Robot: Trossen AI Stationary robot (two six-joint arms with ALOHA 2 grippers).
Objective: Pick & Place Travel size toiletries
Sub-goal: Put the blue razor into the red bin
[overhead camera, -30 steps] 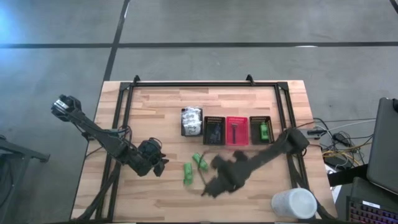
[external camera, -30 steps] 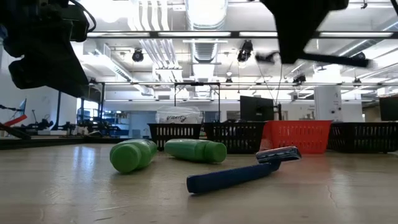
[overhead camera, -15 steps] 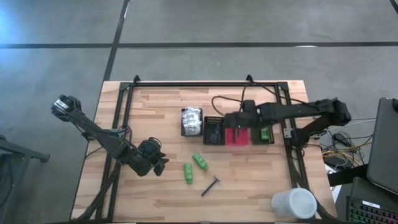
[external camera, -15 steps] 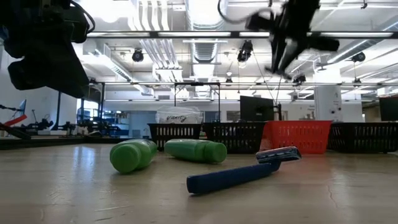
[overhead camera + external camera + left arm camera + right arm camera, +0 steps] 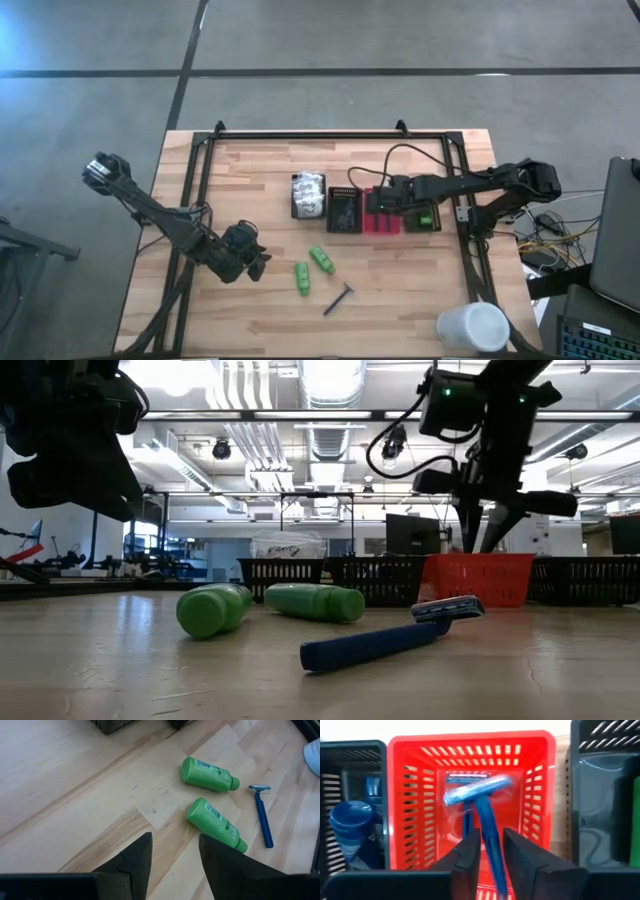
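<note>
Right end effector (image 5: 491, 851) — over the red bin (image 5: 400, 795) — is letting go of a blue razor (image 5: 482, 812).

The table (image 5: 260, 320) is pale, matt wood planking. Two green bottles (image 5: 210, 774) look like glossy plastic. The red bin (image 5: 410, 800) is slotted plastic; the blue razor (image 5: 487, 827) in it shines smooth.

The blurred blue plastic razor (image 5: 479, 810) over the red mesh bin (image 5: 400, 795) has its handle end hidden between the right tool's (image 5: 491, 851) fingers.
</note>
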